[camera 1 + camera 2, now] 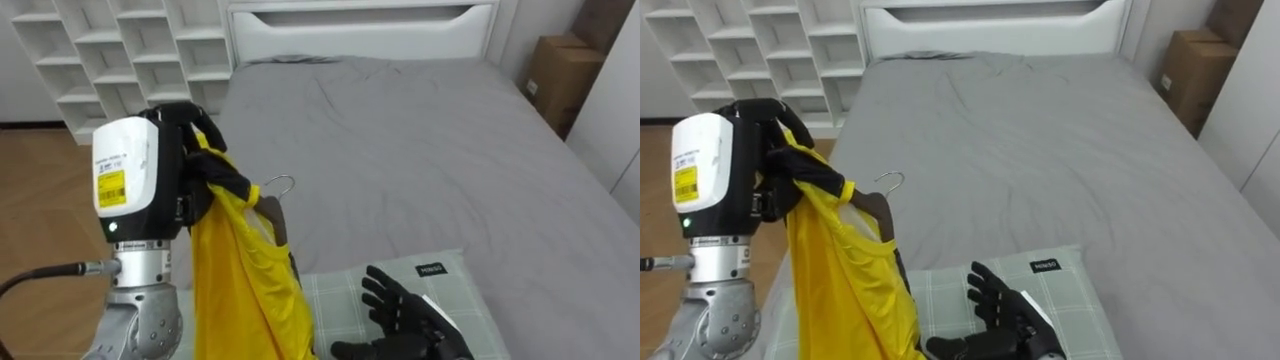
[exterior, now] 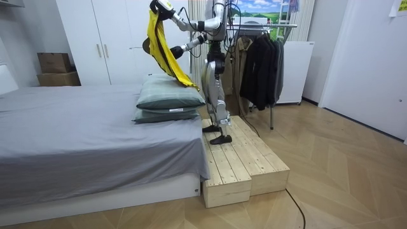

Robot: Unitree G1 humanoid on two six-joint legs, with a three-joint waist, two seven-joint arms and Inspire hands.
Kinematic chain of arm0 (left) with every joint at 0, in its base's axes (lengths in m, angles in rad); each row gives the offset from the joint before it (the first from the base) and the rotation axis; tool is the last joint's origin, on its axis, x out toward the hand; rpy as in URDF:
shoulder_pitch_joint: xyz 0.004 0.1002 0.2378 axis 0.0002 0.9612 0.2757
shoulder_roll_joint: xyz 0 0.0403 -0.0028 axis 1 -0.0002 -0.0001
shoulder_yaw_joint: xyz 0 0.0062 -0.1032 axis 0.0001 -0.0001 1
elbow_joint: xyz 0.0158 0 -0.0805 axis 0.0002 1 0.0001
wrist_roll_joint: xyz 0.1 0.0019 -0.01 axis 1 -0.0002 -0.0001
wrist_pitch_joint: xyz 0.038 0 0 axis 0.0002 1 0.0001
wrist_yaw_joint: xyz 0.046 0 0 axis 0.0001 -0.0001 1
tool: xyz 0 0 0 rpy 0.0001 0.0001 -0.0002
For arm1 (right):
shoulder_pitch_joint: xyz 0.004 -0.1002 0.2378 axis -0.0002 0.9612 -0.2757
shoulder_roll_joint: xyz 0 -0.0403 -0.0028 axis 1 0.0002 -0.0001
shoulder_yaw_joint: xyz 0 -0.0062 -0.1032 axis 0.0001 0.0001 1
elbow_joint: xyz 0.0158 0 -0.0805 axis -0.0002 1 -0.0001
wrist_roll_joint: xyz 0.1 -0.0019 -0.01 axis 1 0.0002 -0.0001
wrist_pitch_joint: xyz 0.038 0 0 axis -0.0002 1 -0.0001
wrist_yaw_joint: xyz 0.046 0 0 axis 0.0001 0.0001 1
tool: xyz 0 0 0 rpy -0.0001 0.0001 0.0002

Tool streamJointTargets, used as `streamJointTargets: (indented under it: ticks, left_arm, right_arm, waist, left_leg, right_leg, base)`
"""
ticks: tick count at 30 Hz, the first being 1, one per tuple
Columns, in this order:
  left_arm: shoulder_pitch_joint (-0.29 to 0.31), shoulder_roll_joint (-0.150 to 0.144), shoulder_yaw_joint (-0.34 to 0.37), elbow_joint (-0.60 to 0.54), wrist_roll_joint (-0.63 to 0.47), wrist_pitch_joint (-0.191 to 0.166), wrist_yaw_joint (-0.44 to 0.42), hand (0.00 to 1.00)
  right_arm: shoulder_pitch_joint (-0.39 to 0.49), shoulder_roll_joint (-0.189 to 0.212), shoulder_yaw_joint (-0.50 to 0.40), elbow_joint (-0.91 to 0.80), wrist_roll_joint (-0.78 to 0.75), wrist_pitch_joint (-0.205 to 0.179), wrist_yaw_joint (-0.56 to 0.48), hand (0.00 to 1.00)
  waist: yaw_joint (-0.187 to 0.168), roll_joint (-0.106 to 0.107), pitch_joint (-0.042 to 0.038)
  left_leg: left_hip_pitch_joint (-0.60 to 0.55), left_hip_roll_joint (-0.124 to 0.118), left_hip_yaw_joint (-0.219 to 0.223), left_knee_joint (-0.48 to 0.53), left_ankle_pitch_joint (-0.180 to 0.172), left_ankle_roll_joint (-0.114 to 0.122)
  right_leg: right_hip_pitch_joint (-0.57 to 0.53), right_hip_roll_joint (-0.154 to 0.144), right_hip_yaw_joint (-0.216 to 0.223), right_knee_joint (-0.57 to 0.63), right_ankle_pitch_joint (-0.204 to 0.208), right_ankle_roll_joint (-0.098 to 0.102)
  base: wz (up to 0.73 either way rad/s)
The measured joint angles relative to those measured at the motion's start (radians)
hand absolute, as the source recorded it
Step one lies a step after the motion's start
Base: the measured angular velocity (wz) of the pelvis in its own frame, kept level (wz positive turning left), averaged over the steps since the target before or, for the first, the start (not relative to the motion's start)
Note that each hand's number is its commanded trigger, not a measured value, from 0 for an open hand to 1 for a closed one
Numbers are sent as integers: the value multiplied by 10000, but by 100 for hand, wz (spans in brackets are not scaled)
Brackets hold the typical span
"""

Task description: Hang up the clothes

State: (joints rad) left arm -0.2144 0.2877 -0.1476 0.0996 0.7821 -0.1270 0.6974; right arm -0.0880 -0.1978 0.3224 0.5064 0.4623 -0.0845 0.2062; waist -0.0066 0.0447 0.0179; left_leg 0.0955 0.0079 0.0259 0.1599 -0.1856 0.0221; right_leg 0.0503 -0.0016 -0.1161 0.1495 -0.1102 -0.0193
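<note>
1. The left hand (image 1: 203,128) is raised, its fingers curled round the top of a yellow garment (image 1: 238,285) on a hanger (image 1: 274,208).
2. The garment hangs straight down below this hand, and the hanger's hook sits just right of the fingers.
3. The right hand (image 1: 408,316) is lower and further right, apart from the cloth. Its fingers are spread and hold nothing, above a pillow (image 1: 475,295).
4. The bed (image 1: 420,140) stretches beyond both hands.
5. The robot stands on a wooden platform (image 2: 245,165) with a clothes rack (image 2: 270,27) behind it.

Pillows (image 2: 168,97) on bed (image 2: 76,143)
</note>
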Motion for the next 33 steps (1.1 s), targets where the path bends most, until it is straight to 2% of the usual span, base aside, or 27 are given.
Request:
streamJointTargets:
  ticks: [8, 15, 20, 28, 30, 32, 33]
  left_arm:
    - [-2, -31, -203, -788, 367, 87, -35, 100]
    - [-15, -31, -237, -1240, 394, 118, -32, 100]
    - [-260, -28, -424, -1259, 380, 120, -61, 100]
    - [-464, -38, -471, -1559, 625, 121, -532, 100]
    - [-581, -124, -527, -1585, 629, 124, -551, 100]
    - [-684, -390, -542, -1615, 604, 115, -548, 100]
    - [-701, -428, -543, -1615, 603, 110, -547, 100]
  right_arm:
    - [-636, 33, 100, 310, 17, 0, -89, 0]
    - [-1058, 44, 104, 519, 16, 0, -433, 0]
    - [-1360, 41, 105, 519, 15, -5, -555, 0]
    - [-1432, 138, 104, 571, -3, -6, -635, 0]
    - [-1610, 272, 99, 795, 15, -7, -735, 0]
    - [-1833, 433, 101, 920, 76, -7, -971, 0]
    - [-1889, 476, 103, 938, 76, -7, -997, 0]
  waist:
    - [102, 142, -15]
    - [122, 157, -18]
    - [128, 157, -18]
    - [178, 157, -17]
    - [180, 156, -18]
    - [194, 156, -18]
    - [199, 156, -18]
  left_leg:
    - [10, -13, -16, 45, 2, 0]
    - [-54, -28, -51, 59, 3, 0]
    - [-41, -34, -75, 83, 6, 2]
    - [-63, -33, -75, 83, 6, 2]
    - [-105, -39, -76, 84, 6, 2]
    - [-116, -46, -73, 84, 6, 2]
    - [-115, -45, -68, 85, 6, 2]
  right_leg:
    - [60, -39, -132, 20, 1, 0]
    - [62, -73, -237, 19, 0, 2]
    - [64, -100, -240, 16, -1, 2]
    - [66, -131, -244, 8, -3, 7]
    - [61, -128, -241, 3, -9, 15]
    - [51, -118, -237, -2, -10, 17]
    - [50, -116, -237, -2, -10, 17]
  base:
    - [3]
    - [3]
    - [0]
    - [0]
    - [0]
    - [0]
    - [0]
